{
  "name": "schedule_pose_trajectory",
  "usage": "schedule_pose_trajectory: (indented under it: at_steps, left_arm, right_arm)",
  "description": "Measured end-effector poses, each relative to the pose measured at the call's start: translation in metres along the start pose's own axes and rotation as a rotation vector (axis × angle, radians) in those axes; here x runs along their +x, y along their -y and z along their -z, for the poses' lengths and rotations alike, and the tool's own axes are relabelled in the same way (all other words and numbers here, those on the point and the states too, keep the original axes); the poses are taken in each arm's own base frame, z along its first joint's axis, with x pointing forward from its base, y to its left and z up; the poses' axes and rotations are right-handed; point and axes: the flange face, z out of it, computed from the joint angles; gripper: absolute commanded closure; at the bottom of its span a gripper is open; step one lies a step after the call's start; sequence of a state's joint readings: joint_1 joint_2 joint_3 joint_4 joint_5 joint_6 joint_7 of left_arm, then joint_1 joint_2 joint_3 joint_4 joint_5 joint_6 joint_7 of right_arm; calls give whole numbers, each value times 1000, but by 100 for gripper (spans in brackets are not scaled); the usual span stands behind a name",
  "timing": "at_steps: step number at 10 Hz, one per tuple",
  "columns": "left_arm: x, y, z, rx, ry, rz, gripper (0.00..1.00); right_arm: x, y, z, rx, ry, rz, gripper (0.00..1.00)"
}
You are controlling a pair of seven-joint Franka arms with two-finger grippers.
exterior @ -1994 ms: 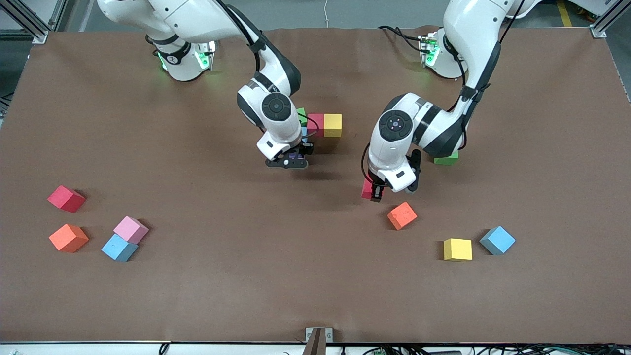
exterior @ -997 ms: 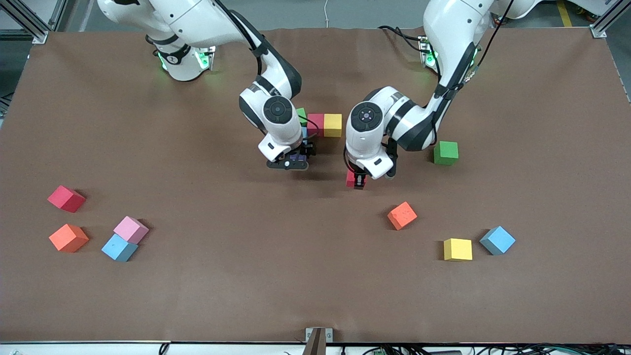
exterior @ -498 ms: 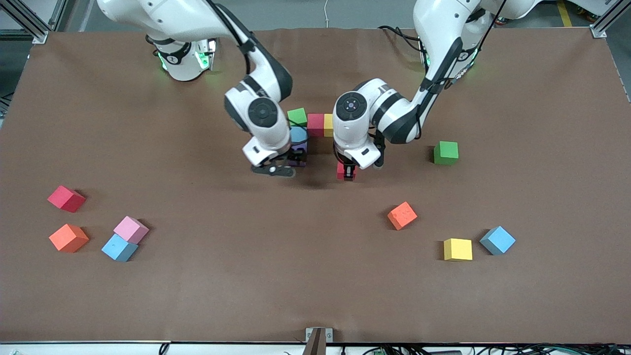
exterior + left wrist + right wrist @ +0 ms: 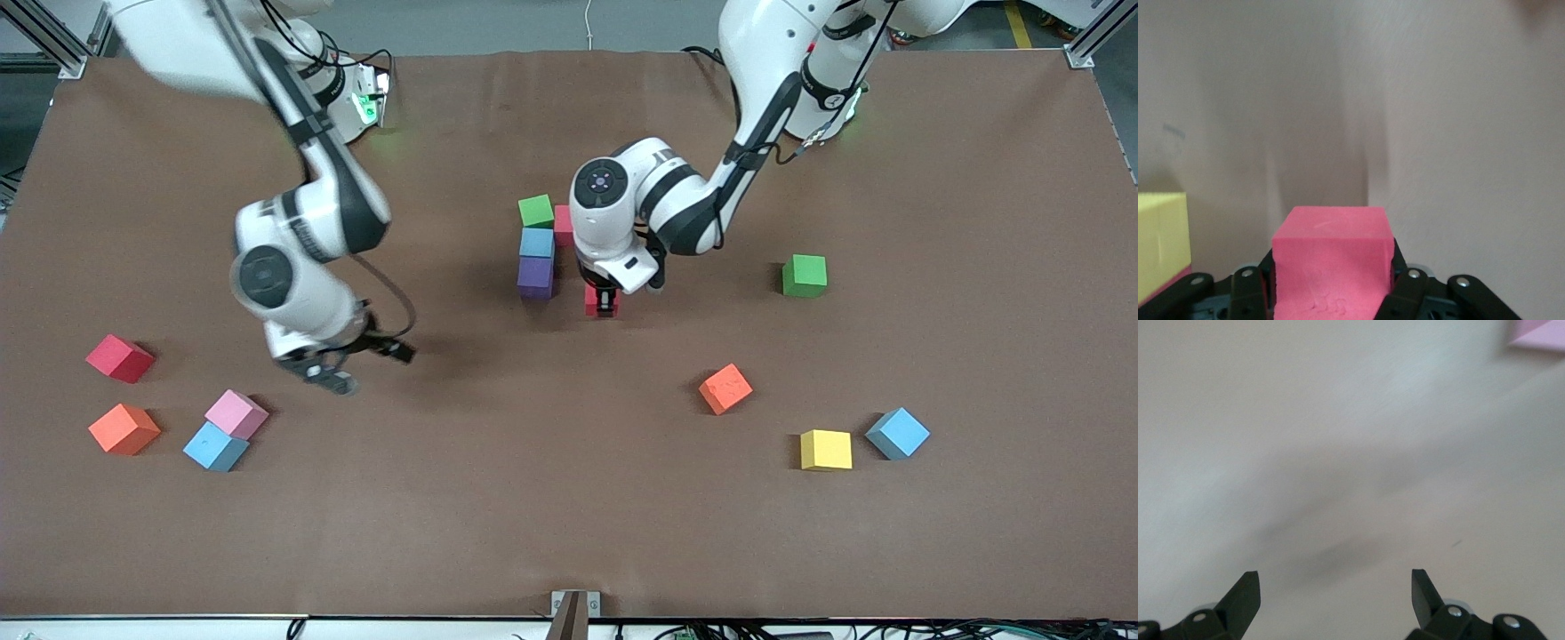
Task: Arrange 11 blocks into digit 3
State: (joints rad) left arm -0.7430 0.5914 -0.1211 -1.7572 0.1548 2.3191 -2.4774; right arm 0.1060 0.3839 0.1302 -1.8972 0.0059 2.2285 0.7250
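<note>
Front view: the left gripper, just above the frame's centre, is clamped on a red block low over the brown table, beside a purple block. Above the purple one sit a light blue block and a green block in a column, with a second red block touching the light blue one, partly hidden by the arm. The right gripper, at centre left, hangs with its fingers spread wide and nothing between them, over bare table. Loose blocks lie at lower left: red, orange, pink, blue. At right are green, orange, yellow and blue.

Left wrist view: the red block fills the lower centre between the black fingers; a yellow block shows at the lower left edge.

Right wrist view: the two fingertips stand far apart at the bottom, and a pink corner shows at upper right.
</note>
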Motion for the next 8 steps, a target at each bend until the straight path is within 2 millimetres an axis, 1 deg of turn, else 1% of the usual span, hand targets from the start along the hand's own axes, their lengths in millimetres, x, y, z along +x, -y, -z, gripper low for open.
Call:
schedule_pose_trajectory:
  at_steps: [1, 2, 3, 4, 5, 6, 8]
  left_arm:
    - [-14, 7, -7, 3, 0, 2, 77]
    - [-24, 13, -13, 6, -1, 1, 77]
    - [-29, 18, -18, 9, -3, -4, 77]
    - [-32, 21, -21, 13, -6, -8, 77]
    - [-34, 24, -25, 16, -9, -5, 77]
    - [-35, 26, -27, 19, -12, 4, 77]
    - [-37, 28, -31, 23, -16, 19, 77]
  right_arm:
    - [29, -35, 2, 0, -5, -54, 0]
    - [54, -69, 4, -11, -18, -80, 0]
    - [75, -101, 7, -21, -40, -81, 0]
    - [91, -124, 9, -18, -56, -73, 0]
    - [103, -141, 4, -10, -68, -76, 0]
    - [116, -155, -6, -1, -79, -91, 0]
    - [142, -172, -29, 10, -78, -127, 0]
